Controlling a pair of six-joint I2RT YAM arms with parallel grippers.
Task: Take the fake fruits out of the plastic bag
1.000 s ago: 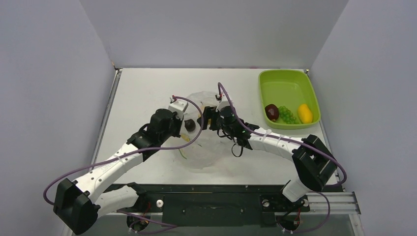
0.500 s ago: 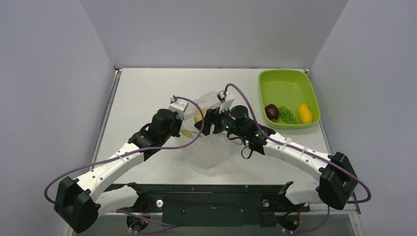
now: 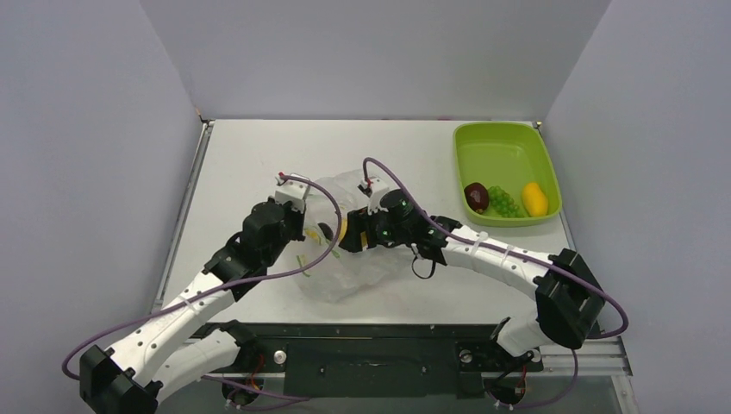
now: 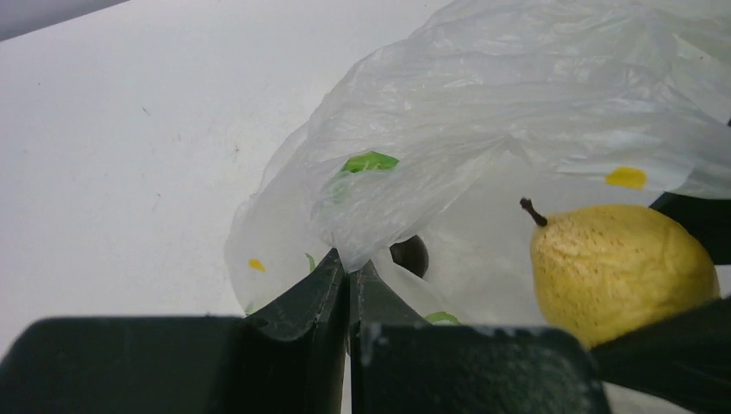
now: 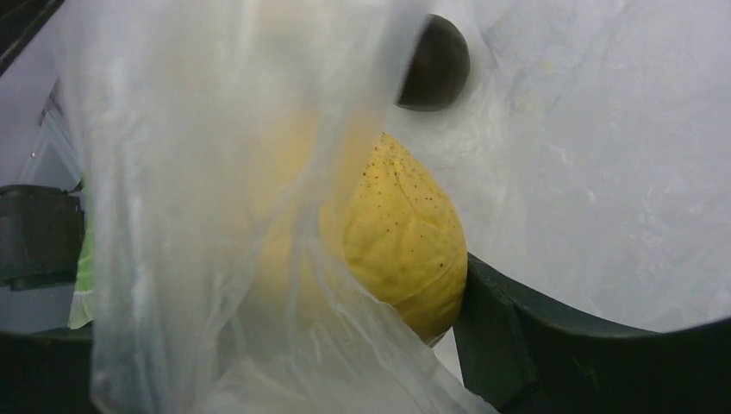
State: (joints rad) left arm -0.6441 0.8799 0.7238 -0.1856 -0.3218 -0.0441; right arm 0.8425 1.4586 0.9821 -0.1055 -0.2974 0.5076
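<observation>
**Gripping a pear inside the held-open bag**

Works at the middle of the white table (image 3: 250, 164), where the plastic bag (image 3: 362, 267) slumps, crinkled and see-through, between both arms. Uses the lime-green tray (image 3: 504, 142), well apart at the far right, evidently as the drop-off. Already holds there a dark red fruit (image 3: 476, 196), green grapes (image 3: 504, 203) and a yellow fruit (image 3: 534, 199), side by side along the near end.

Pinches a fold of film at the bag's left side with the left gripper (image 4: 349, 276), jaws clamped tight together. Presumably lifts the rim that way to hold the mouth open and to stop the bag sliding. Reaches in from the right with the right gripper (image 3: 352, 235), closed around the yellow pear (image 5: 405, 233). Presses one finger on its bare skin, with a veil of film draped over the other side. Cannot tell whether that film is caught in the grip.

Leaves a small dark fruit (image 5: 434, 62) loose on the inner film just beyond the pear, untouched. Looks mid-task: three out, at least two inside. Probably calls next for a clean pull through the mouth without dragging film along.
</observation>
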